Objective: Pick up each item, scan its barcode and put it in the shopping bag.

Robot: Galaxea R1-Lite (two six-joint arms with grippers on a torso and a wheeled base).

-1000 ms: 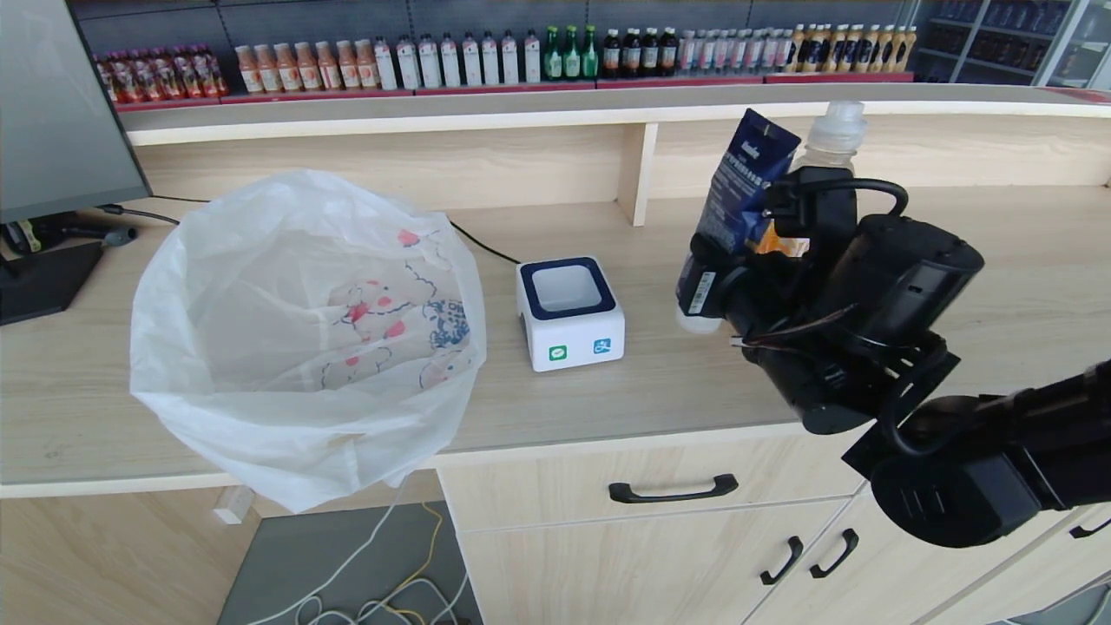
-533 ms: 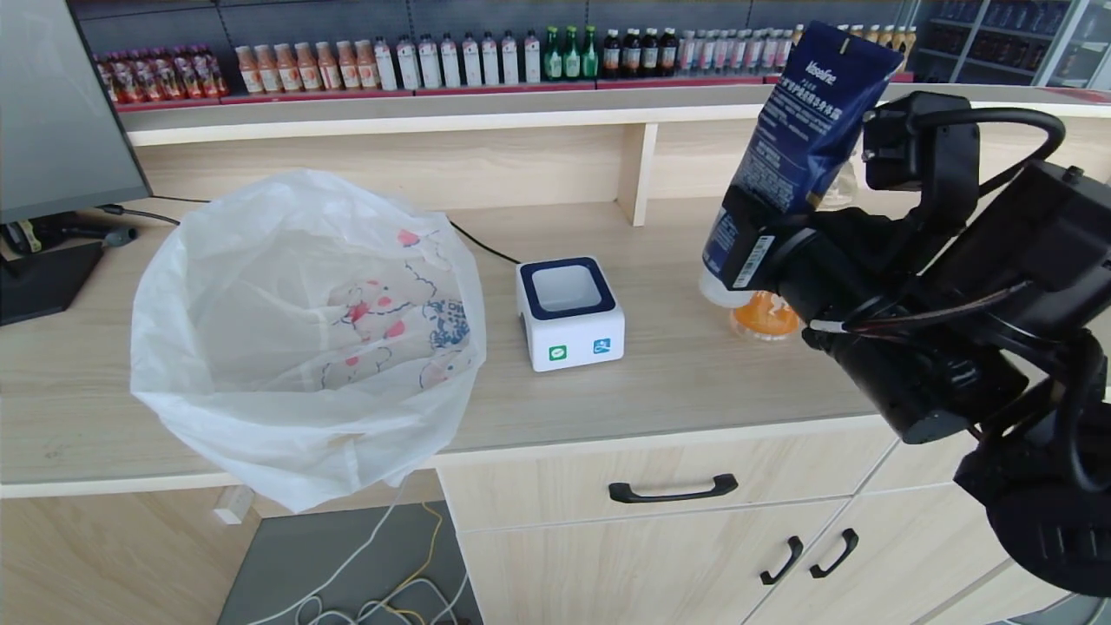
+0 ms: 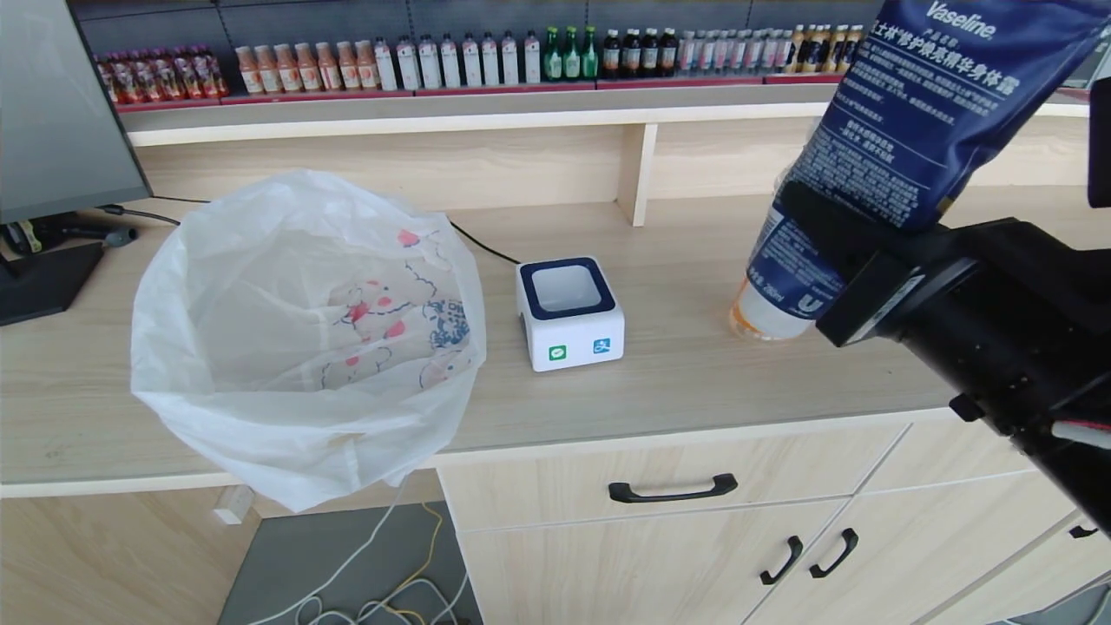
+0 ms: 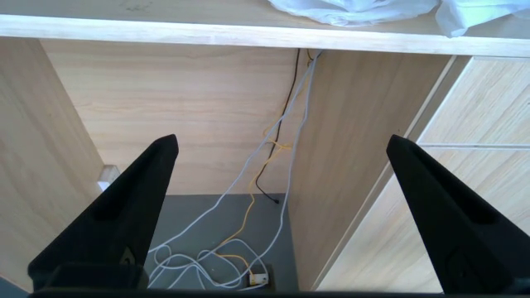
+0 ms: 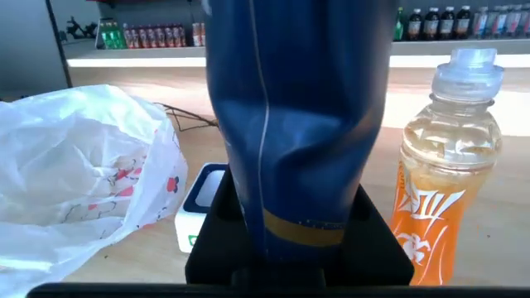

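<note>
While right gripper (image 5: 298, 248) clamps blue tube (image 3: 920, 121) cap-down, its arm slants in from 4 o'clock; left gripper (image 4: 281, 147) gapes wide, empty.

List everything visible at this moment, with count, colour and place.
shopping bag: one, translucent white with red and blue print, open on the left of the counter, drooping over its front edge
scanner: one, white with a dark blue top, mid-counter, right of the bag
lotion tube: one, dark blue, tilted, white cap end down, held at the right
drink bottle: one, orange label, upright on the counter beside the tube
counter: one, light wood
drawer handles: four, black, below the counter
monitor: one, dark grey, far left
shelf bottles: many, mixed colours, back shelf
left hand: open, low, before the counter's underside
right hand: shut on the lotion tube
</note>
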